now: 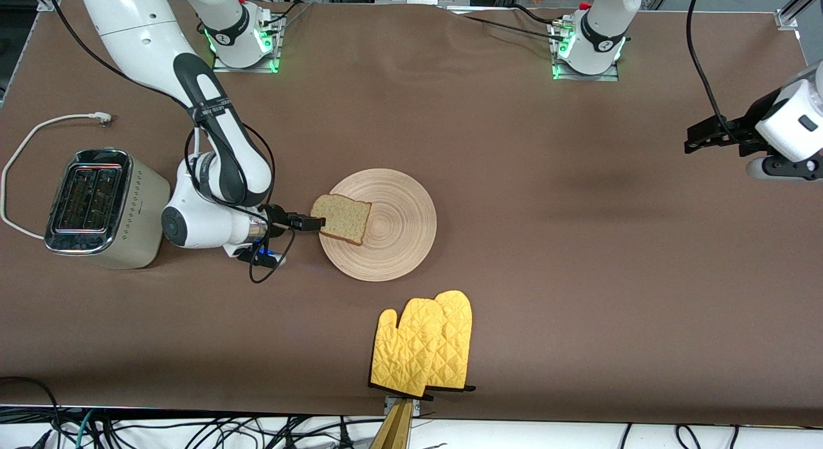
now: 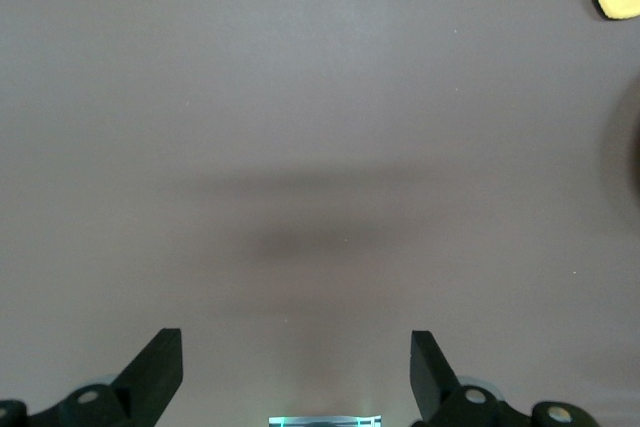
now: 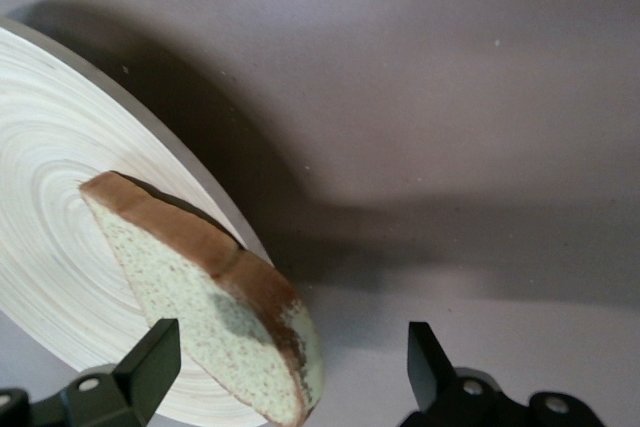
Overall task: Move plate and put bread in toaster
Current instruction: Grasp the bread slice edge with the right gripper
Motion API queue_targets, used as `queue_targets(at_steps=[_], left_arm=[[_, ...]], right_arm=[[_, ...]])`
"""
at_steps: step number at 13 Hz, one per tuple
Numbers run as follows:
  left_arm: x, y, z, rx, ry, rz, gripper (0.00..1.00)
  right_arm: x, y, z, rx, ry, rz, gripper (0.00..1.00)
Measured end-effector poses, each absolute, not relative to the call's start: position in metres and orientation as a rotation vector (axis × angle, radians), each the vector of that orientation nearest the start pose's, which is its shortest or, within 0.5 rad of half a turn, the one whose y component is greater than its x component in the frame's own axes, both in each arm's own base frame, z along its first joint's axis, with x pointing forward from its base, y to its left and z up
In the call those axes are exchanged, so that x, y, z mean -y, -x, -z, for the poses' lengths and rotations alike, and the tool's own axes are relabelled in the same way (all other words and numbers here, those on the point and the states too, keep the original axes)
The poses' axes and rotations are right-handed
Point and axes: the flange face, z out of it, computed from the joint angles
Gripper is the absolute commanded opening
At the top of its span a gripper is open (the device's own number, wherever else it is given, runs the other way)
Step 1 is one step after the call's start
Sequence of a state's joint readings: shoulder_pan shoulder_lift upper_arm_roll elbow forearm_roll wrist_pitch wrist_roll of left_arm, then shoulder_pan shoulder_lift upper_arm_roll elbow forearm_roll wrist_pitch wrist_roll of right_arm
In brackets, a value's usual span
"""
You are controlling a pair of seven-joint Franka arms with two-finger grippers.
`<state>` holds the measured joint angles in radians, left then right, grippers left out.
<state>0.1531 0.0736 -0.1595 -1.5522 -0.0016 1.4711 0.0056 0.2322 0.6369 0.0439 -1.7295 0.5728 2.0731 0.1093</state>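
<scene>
I see the boxy cream-white toaster [image 1: 103, 208] at the right arm's end. Between it and the round pale-wood plate [image 1: 398, 243] sits my right gripper [image 1: 315, 223], fingers spread around the tan speckled bread slice [image 1: 343, 218] on that plate. My left gripper [image 1: 697, 139] waits, fingers apart, well away from the plate.

Robot lab, bolted arm bases [image 1: 243, 47], loose cables [image 1: 193, 430]

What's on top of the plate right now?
Only the bread, at the plate's edge toward the toaster, with the right claw at its crust. The wood under the slice is covered; the other grooved rings are bare.
</scene>
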Motion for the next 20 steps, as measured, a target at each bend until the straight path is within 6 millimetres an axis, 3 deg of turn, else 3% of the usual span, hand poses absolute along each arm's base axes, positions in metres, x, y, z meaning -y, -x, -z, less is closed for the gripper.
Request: queue_targets(at_steps=[6, 11, 12, 16, 17, 20], left_arm=[[0.027, -0.569, -0.586, 0.152, 3.136, -0.206, 1.0], [0.024, -0.574, -0.583, 0.174, 3.146, -0.187, 1.0], [0.025, -0.574, -0.583, 0.171, 3.146, -0.187, 1.0], [0.016, -0.572, -0.582, 0.072, 3.152, -0.214, 1.0], [0.017, -0.571, -0.582, 0.056, 3.152, -0.222, 1.0], [0.018, -0.571, -0.583, 0.043, 3.153, -0.22, 1.0]], right_arm=[[-0.201, -0.606, -0.199, -0.389, 2.658, -0.554, 1.0], [-0.219, -0.595, -0.194, -0.414, 2.658, -0.599, 1.0], [-0.22, -0.593, -0.193, -0.414, 2.659, -0.604, 0.88], [-0.221, -0.591, -0.191, -0.418, 2.66, -0.612, 0.11], [-0.222, -0.59, -0.191, -0.418, 2.659, -0.61, 0.0], [-0.224, -0.591, -0.194, -0.412, 2.66, -0.6, 0.0]])
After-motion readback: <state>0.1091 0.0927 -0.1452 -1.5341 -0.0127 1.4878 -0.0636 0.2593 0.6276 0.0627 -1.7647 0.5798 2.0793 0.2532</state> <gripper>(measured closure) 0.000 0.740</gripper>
